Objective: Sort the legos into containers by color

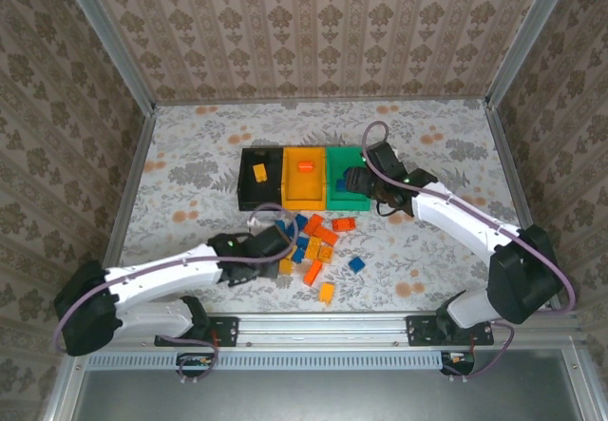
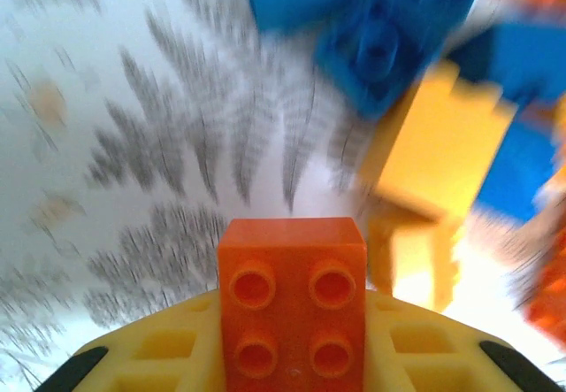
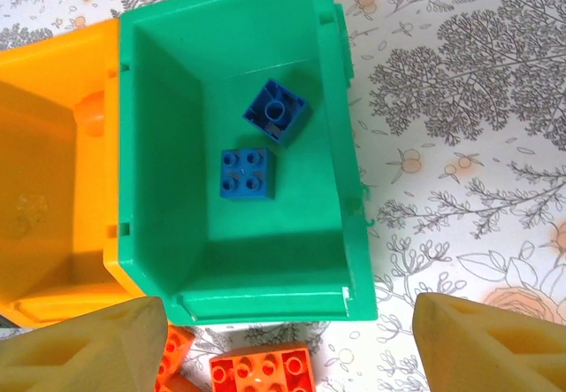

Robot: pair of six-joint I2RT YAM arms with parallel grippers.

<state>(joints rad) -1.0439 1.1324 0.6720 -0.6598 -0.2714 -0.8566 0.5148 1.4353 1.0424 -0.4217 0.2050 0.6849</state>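
- Left gripper [image 1: 276, 242]: lower centre-left of the top view, at the left edge of the loose bricks [image 1: 318, 240].
- Same gripper clenched on a red-orange brick [image 2: 294, 299], studs up, seated between the yellow fingers [image 2: 150, 357] at the bottom of the left wrist view.
- Past that brick, blurred: a yellow block [image 2: 438, 149] and blue blocks [image 2: 389, 47] at upper right, on the patterned table [image 2: 133, 144].
- Right gripper [image 3: 287, 343]: released, nothing between the fingertips [image 3: 88, 348], which sit wide apart at the bottom corners of the right wrist view, just below the green bin [image 3: 146, 144].
- Bins: three in a row at the centre of the top view, touching side by side, with the black bin [image 1: 258, 196] on the left, the orange bin [image 1: 304, 189] in the middle and the green bin on the right.
- Green bin: two blue bricks inside, one flat [image 3: 247, 172], one tilted [image 3: 277, 111].
- Orange bin: a second red-orange brick [image 1: 305, 166] inside.
- Black bin: one yellow brick [image 1: 259, 171] inside.
- Loose bricks: red-orange, yellow and blue, mixed, on the table just below the bins, between the two arms.
- Strays at the lower right of the heap: one blue stray [image 1: 356, 263], one yellow stray [image 1: 326, 293].
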